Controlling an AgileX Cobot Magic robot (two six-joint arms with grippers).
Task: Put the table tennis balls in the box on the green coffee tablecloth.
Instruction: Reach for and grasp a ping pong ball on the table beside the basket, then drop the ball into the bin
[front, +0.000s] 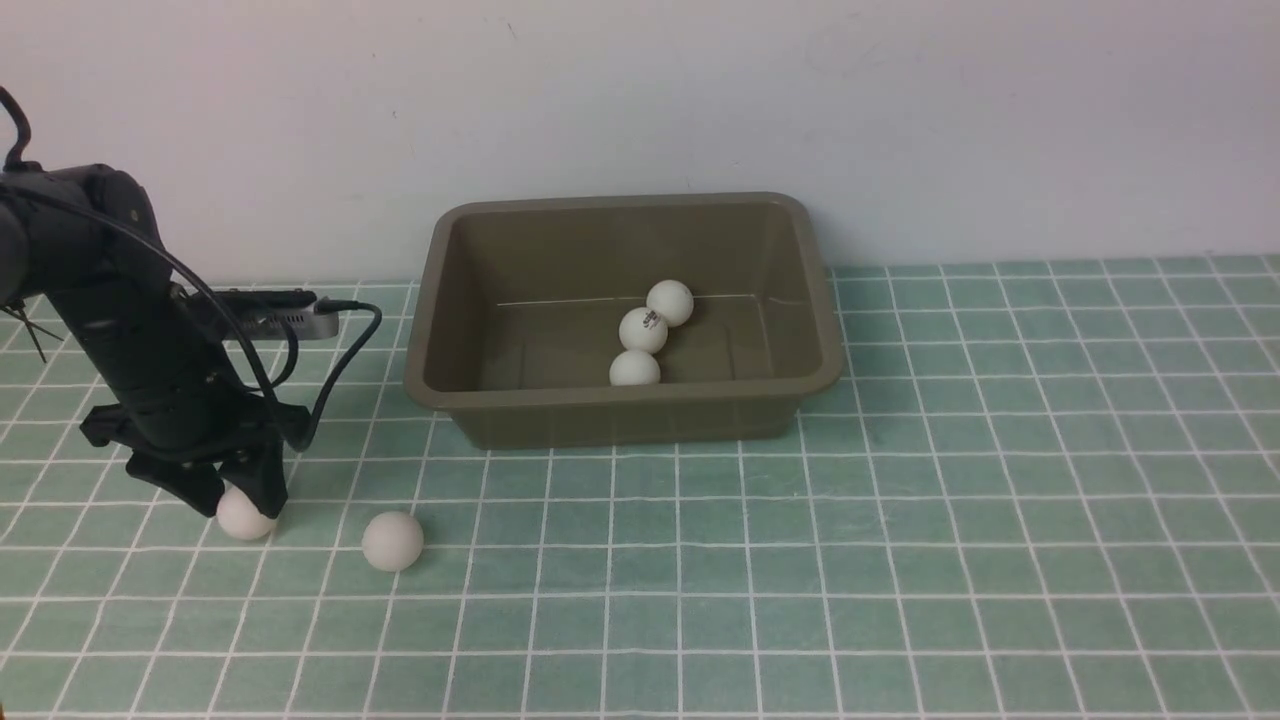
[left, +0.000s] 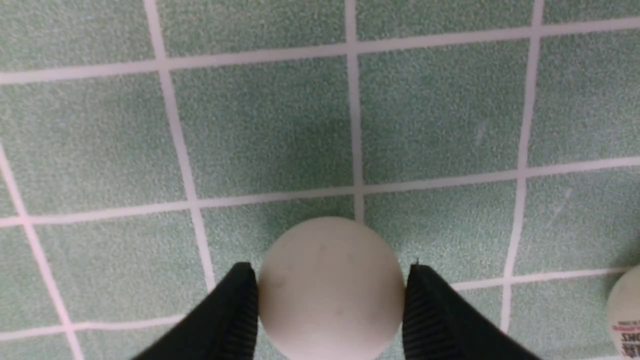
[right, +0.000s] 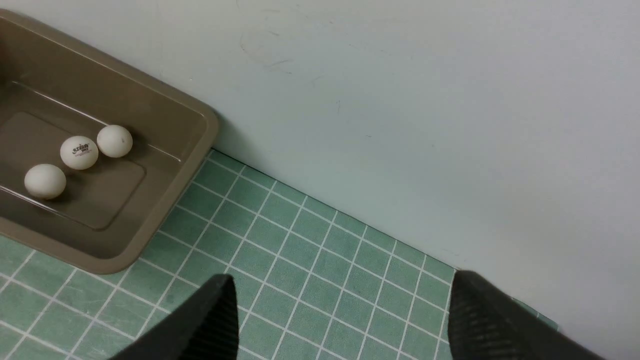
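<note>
Step in hand: grasp and lift one ball with the left arm.

**State.** Seen from the front, the left claw (front: 237, 500) stands at 8 o'clock on the green coffee tablecloth (front: 900, 520). It is clenched on the gripped ball (left: 330, 290), with its ribbed pads (left: 247, 305) touching the ball on opposite sides. The ball appears to rest on the cloth. The second ball (front: 392, 541) lies just beside it, toward 3 o'clock, apart from the claw. The box (front: 620, 412) sits at 12 o'clock against the back of the cloth. Three of the table tennis balls (front: 643, 330) lie inside it, right of its middle. The right claw (right: 342, 300) is released, spread wide and holds nothing; it hovers over bare cloth to the right of the box.

**Procedure.**
1. Confirm that both pads meet the ball at its widest line. A contact above that line is likely to squeeze the ball out downward.
2. Apply only light force. The ball is smooth and light and probably slips or pops free under a hard pinch.
3. Raise the claw straight up before any sideways travel, so that the second ball is not knocked away.
4. Carry toward 1 o'clock, high enough to clear the box edge.
5. Release low over open floor at the left inside the box, to limit bouncing.
</note>
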